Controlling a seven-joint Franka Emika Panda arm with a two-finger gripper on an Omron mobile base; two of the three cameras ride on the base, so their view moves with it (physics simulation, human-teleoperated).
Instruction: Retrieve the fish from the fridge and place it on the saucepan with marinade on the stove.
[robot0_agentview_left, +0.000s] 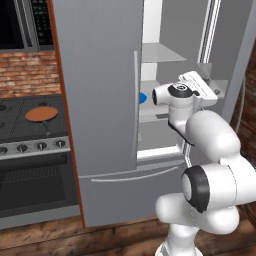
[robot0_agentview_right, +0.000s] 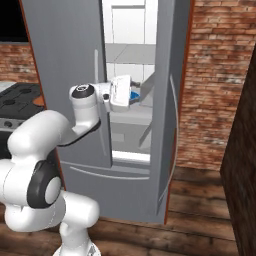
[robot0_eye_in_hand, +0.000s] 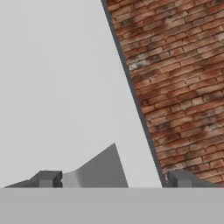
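The gripper (robot0_eye_in_hand: 113, 179) is facing the inside of the open right fridge door. Its jaws are standing wide apart, gripping nothing

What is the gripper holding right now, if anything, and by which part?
Nothing. In the hand view the gripper stands open with its fingertips wide apart, with the inside of the open fridge door ahead.

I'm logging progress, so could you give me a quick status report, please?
Gripper open, empty, at the fridge opening. Fish not picked up yet. Saucepan waiting on the stove. Right fridge door close beside the hand.
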